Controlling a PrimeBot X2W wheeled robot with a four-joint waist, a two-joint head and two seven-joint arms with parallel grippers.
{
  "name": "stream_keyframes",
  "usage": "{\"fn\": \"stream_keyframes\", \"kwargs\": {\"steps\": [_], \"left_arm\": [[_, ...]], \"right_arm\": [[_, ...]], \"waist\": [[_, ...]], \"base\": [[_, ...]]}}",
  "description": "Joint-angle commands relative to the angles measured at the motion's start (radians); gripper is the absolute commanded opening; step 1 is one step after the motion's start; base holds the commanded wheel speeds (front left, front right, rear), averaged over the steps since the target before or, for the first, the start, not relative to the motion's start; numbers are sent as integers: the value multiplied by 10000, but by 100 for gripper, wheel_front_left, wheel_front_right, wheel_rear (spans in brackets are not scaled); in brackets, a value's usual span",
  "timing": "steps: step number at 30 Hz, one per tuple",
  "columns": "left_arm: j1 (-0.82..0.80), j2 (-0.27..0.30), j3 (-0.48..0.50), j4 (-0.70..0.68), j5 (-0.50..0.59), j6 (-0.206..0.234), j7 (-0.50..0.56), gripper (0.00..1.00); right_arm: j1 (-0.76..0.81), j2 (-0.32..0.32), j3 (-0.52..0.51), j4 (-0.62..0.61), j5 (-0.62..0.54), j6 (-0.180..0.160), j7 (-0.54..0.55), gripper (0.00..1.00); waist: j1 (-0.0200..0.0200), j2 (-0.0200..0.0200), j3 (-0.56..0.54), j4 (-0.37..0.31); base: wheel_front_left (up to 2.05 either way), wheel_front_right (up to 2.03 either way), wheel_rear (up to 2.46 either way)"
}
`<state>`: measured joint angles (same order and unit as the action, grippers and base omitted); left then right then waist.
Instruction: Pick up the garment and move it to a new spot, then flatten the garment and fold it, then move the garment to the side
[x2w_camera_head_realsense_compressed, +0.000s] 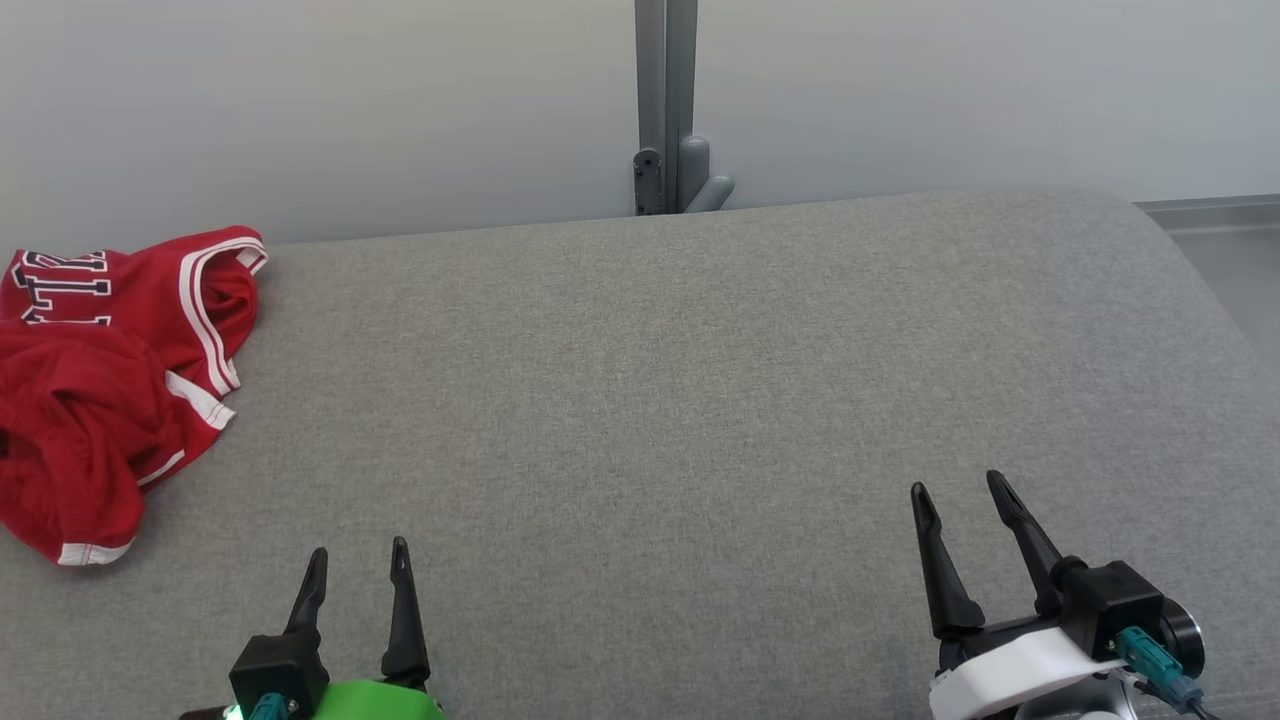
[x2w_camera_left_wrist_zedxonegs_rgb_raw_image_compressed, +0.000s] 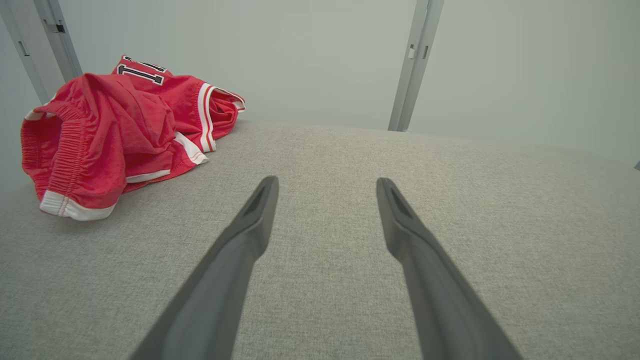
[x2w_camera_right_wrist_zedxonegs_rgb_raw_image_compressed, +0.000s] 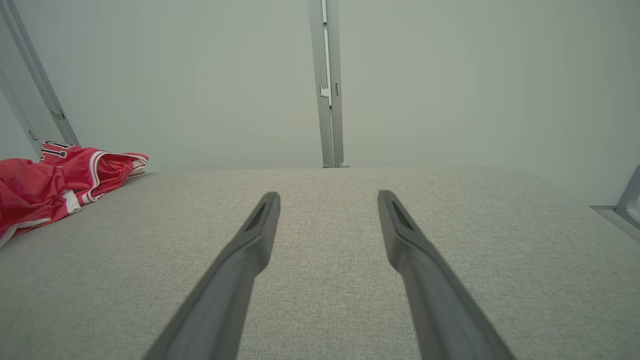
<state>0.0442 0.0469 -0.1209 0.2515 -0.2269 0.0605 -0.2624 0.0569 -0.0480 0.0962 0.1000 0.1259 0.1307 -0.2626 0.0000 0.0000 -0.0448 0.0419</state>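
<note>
I am looking across a grey, coarse-woven desk (x2w_camera_head_realsense_compressed: 650, 400) that is sitting against a pale, plain wall (x2w_camera_head_realsense_compressed: 400, 100), with a grey metal post (x2w_camera_head_realsense_compressed: 665, 100) rising behind its far edge. At the far left the garment (x2w_camera_head_realsense_compressed: 100, 390) is lying in a crumpled heap. It is red mesh sportswear with white striped trim, a gathered elastic band and dark block lettering.

My left fingers (x2w_camera_head_realsense_compressed: 402, 590) are hovering at the near edge, spread wide and holding nothing. The garment is lying ahead and to their left, well apart from them.

I am judging the first pickup to be the step in hand. I should be reaching left and lowering over a thick bunched fold rather than a thin hem. I should be pinching deep, since the loose mesh is looking likely to slip.

My right fingers (x2w_camera_head_realsense_compressed: 935, 560) are hovering at the near right, likewise gaping wide and empty above bare desk.
</note>
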Motion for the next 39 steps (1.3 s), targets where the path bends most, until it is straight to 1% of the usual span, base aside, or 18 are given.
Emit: {"fn": "stream_keyframes", "kwargs": {"steps": [1, 22, 28, 33, 34, 39], "left_arm": [[-123, 62, 24, 23, -14, -41, -28, 100], [-177, 62, -22, 69, -38, 11, -26, 100], [-281, 62, -84, 91, -21, -3, -26, 100], [-290, 62, -75, 67, 37, 24, -14, 100], [-322, 60, -52, 63, 72, 20, -14, 100], [-325, 59, 53, 75, 185, -19, -14, 100]], "right_arm": [[69, -42, -13, 7, 4, 1, -44, 100], [62, -40, -44, 9, 46, 1, -44, 100], [79, -37, -118, -19, 58, 1, -44, 100], [100, -37, -122, -47, 89, 1, -44, 100], [134, -37, -123, -51, 113, 1, -43, 100], [155, -36, -102, -108, 175, 1, -43, 100]], "waist": [[0, 0, 4, -2], [0, 0, 39, 22], [0, 0, 29, 263], [0, 0, -26, 910], [0, 0, -59, 1301], [0, 0, -106, 2446]], "base": [[0, 0, 0], [0, 0, 0], [0, 0, 0], [0, 0, 0], [0, 0, 0], [0, 0, 0]]}}
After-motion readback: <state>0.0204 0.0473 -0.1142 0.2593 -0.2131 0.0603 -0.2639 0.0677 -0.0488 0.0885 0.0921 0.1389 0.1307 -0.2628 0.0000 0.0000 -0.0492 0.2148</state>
